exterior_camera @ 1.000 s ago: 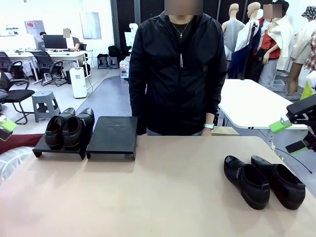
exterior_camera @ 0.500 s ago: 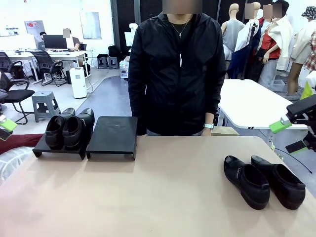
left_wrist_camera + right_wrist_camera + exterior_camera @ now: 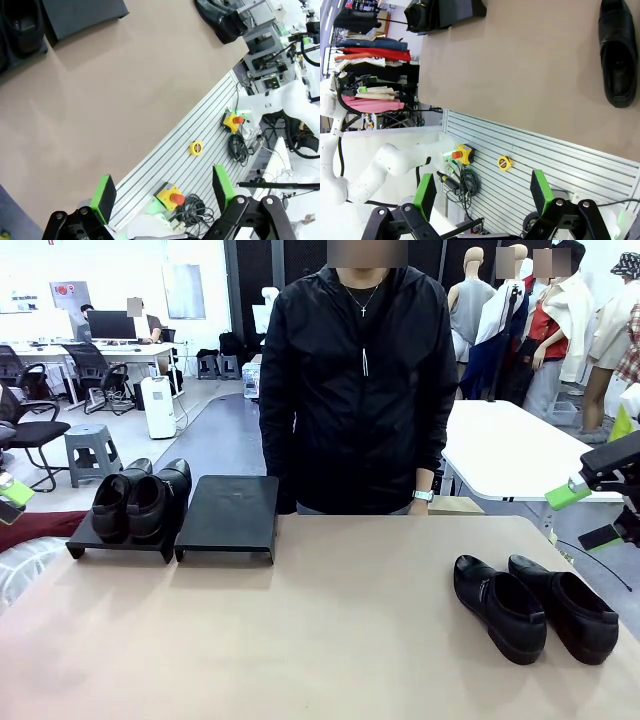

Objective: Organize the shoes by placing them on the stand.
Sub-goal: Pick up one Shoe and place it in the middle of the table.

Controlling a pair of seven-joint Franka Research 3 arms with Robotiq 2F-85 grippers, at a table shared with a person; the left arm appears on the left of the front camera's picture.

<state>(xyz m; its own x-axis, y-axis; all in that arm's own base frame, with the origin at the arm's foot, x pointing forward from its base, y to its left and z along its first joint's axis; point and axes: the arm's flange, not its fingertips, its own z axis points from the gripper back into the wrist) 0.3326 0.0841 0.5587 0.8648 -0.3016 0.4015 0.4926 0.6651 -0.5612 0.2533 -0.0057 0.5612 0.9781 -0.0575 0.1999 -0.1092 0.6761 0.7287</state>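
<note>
With the left tool [image 3: 163,190] and right tool [image 3: 482,192] both released, one pair [image 3: 138,502] sits on the stand [image 3: 230,512] and the other pair [image 3: 535,608] lies on the counter [image 3: 330,630] at right, where glossy leather could slip from a pinch or jostle its neighbour.

The shoes [image 3: 528,606] were glossy black leather; the stand [image 3: 228,515] looked matt black; the surface [image 3: 330,630] was smooth and tan.

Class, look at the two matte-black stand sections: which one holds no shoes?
The matte-black sloped section in front of the person; its twin to the robot's left carries two glossy black shoes.
</note>
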